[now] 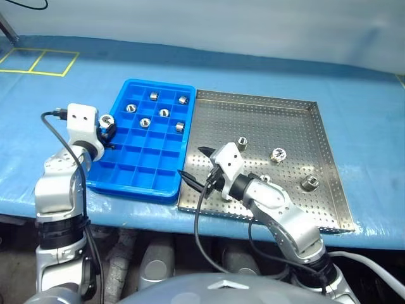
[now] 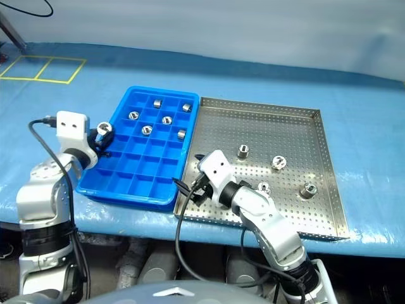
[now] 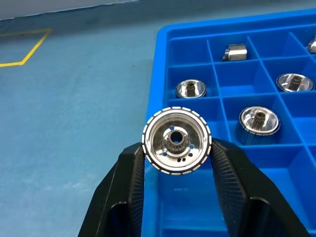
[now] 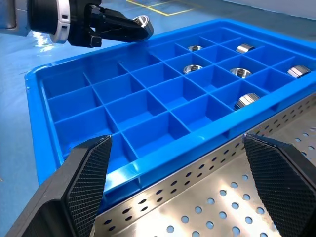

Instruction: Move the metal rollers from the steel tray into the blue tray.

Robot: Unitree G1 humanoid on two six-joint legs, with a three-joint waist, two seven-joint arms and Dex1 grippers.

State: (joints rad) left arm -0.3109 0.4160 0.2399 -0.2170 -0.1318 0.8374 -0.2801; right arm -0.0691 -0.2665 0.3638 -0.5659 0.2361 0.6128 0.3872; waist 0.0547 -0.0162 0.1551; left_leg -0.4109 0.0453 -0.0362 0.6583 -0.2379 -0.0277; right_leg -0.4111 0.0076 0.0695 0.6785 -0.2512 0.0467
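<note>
Blue sheeting covered the table where the left gripper (image 1: 109, 125), clamped on a roller (image 3: 177, 140), hovered at the blue tray's (image 1: 136, 183) edge, needing a free cell; right gripper (image 1: 195, 166) gaped empty over the steel tray (image 1: 329, 190).

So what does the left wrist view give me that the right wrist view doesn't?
Left wrist view alone: the roller's hollow, toothed bore and notched rim, clamped between the left claw's fingers. Right wrist view alone: the steel tray's perforated floor beside the blue tray's rim, between the open right claw's fingers. Both: the held roller, the blue tray's cells and rollers already placed.
</note>
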